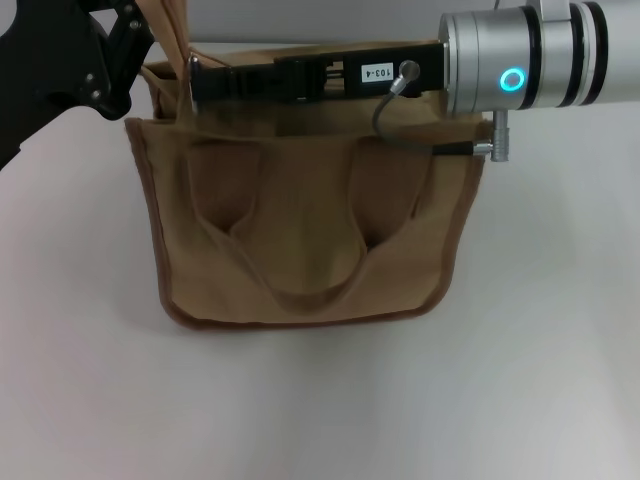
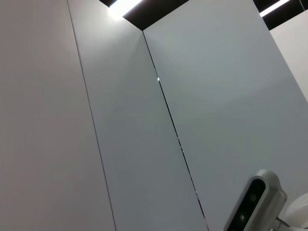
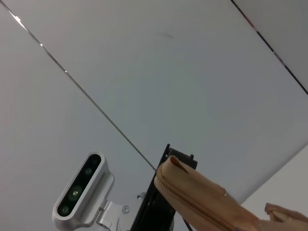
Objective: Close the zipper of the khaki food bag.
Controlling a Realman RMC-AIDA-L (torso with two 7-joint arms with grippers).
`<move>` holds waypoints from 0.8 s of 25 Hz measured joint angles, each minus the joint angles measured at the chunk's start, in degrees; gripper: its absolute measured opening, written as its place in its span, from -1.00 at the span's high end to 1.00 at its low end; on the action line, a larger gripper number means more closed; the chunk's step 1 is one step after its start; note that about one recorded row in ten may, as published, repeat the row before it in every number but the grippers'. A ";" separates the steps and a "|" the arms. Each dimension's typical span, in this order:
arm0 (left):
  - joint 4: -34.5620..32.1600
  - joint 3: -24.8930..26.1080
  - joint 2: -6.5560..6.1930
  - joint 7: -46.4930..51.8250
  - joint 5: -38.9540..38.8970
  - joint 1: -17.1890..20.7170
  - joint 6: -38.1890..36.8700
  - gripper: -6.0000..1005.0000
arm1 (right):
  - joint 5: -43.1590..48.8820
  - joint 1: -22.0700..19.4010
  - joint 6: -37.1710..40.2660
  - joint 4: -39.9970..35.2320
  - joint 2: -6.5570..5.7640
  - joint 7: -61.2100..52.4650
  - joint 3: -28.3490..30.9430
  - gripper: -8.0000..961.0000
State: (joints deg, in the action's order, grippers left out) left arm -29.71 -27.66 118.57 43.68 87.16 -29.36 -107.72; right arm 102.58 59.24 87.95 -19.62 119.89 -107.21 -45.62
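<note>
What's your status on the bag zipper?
Right tool over bag top, far left end. Left tool at bag's upper left corner, by strap. Zipper state unclear.

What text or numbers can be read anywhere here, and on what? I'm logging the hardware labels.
"103-4": small white sticker on the black body of the right gripper, seen upside down in the head view, lying over the khaki food bag.
No other readable text in any view.
</note>
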 joint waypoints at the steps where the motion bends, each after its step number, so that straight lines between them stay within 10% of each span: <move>1: 0.00 -0.02 0.00 0.00 0.00 0.00 -0.18 0.95 | -0.01 0.12 -0.09 0.19 0.00 -0.01 0.00 0.57; 20: 0.77 0.20 0.04 -0.05 0.03 -0.06 -1.04 0.95 | -2.49 -0.12 -1.69 1.17 -0.01 1.11 -2.82 0.89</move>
State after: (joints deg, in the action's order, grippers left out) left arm -28.94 -27.46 118.61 43.63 87.19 -29.41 -108.76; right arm 100.09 59.11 86.26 -18.45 119.88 -106.10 -48.44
